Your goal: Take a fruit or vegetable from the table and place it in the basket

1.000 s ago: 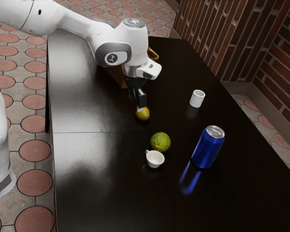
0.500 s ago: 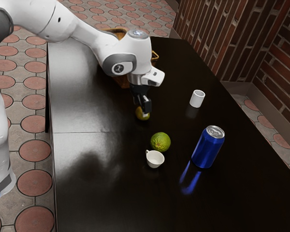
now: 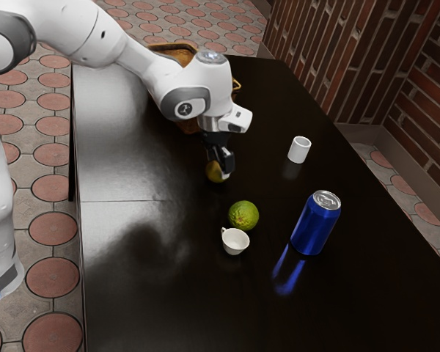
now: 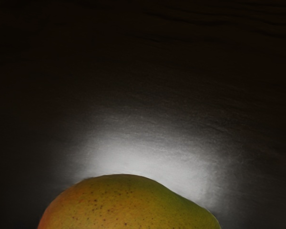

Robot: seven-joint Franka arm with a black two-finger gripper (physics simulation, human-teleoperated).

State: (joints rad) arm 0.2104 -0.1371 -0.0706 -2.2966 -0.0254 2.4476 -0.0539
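My gripper (image 3: 221, 163) is low over the table, right at the yellow-green mango (image 3: 213, 173), and covers part of it in the exterior view. How its far side meets the fruit is hidden. In the wrist view the mango (image 4: 128, 205) looms large at the lower edge, speckled, with a reddish end. A green citrus fruit (image 3: 243, 215) rests on the table nearer the exterior camera. The brown basket (image 3: 174, 47) stands behind my arm, largely hidden by it.
A small white teacup (image 3: 235, 241) is beside the green fruit. To the exterior view's right stand a blue can (image 3: 316, 223) and a white cup (image 3: 299, 149) on the dark table (image 3: 154, 293).
My hand has moved toward the exterior view's right and lower, down to the mango's level. The mango shows little or no shift; the other things have stayed put.
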